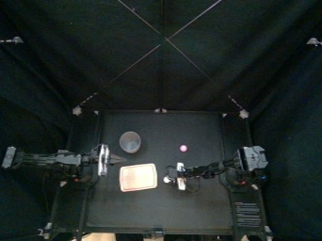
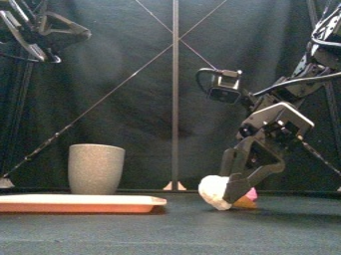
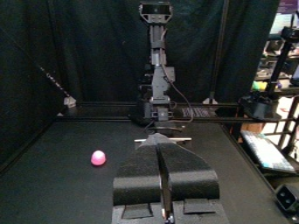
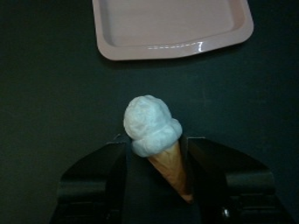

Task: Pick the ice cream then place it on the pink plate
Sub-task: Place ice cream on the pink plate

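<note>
Right gripper (image 4: 158, 150) has its fingers open around the ice cream's cone, scoop facing the nearby pink plate (image 4: 170, 26), I'd guess for the drop-off. Left gripper (image 3: 163, 166) idles beside the plate, fingers closed.

Dim all round, black everywhere; one bright glint runs along the rim of the pink tray (image 4: 176, 24).
</note>
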`<action>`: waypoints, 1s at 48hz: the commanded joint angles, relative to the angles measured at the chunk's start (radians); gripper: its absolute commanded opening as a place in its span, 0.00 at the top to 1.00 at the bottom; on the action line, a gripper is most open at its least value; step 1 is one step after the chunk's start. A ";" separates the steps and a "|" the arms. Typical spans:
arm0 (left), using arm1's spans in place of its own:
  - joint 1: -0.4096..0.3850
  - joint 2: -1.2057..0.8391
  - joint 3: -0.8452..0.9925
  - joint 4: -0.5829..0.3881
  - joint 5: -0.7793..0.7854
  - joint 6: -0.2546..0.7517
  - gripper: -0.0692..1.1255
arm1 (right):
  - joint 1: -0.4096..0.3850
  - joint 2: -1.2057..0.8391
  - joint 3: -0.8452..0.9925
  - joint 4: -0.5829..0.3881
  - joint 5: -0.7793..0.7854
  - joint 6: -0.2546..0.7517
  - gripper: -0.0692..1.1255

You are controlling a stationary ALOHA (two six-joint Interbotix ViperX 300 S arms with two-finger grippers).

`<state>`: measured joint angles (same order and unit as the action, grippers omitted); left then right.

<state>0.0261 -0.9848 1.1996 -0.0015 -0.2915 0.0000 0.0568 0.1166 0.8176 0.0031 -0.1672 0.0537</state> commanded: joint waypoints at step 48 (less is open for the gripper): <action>-0.003 -0.021 -0.014 0.005 -0.005 0.002 0.96 | -0.028 0.267 -0.684 -0.104 0.247 -0.008 0.27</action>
